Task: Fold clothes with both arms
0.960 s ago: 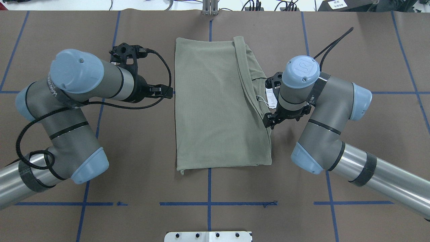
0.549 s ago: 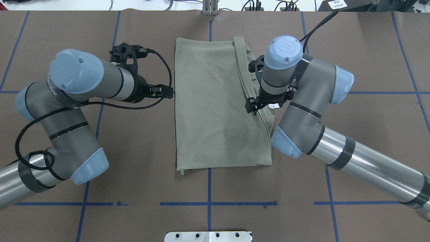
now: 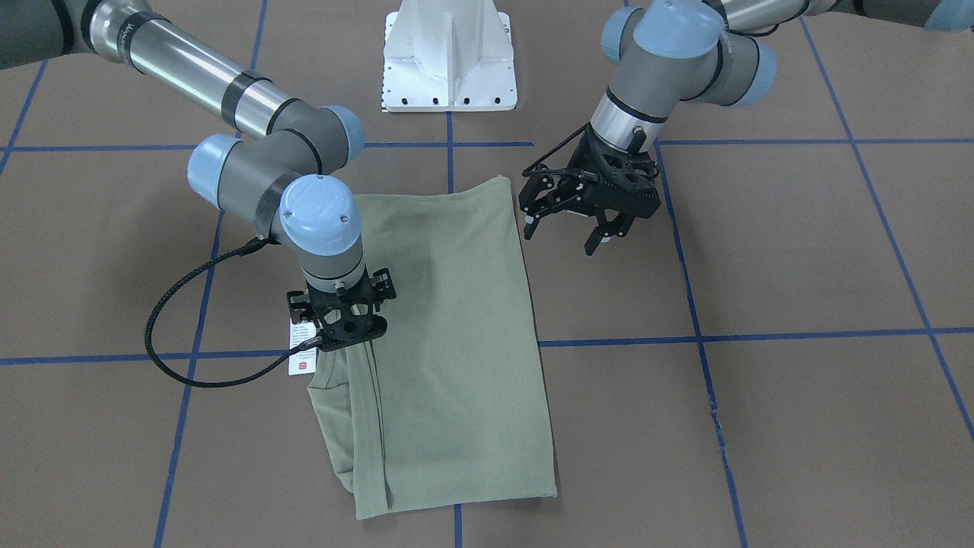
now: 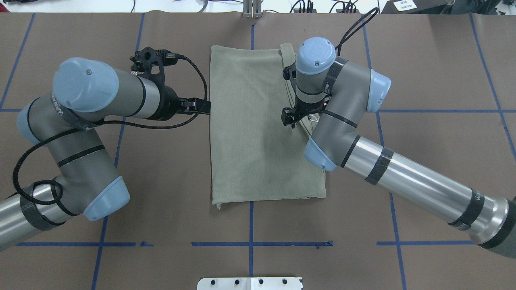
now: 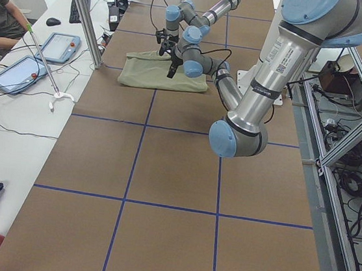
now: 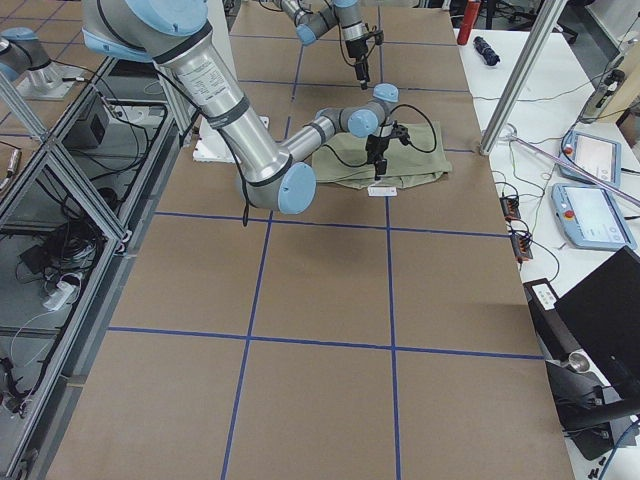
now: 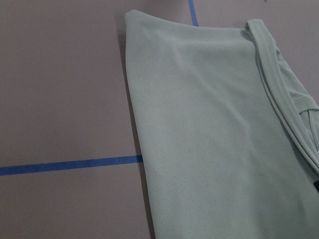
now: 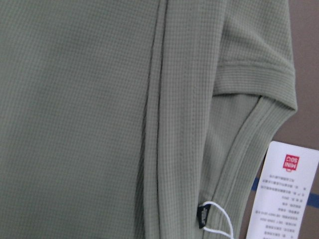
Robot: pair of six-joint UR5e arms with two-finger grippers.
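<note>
The shirt (image 4: pixel 250 133) lay folded mid-table (image 4: pixel 423 169). In the overhead view, the left gripper (image 3: pixel 560 236), fingers spread, sat off its 9 o'clock edge. The right gripper (image 3: pixel 346 335), fingers open, stood over the 3 o'clock fold beside the hang tag (image 3: pixel 302 352).

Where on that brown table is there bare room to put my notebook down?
Bare table lies between the green shirt and the white base plate, and in both far corners. It is crowded beside the shirt: the left gripper hangs at one edge, the right gripper over the other.
</note>
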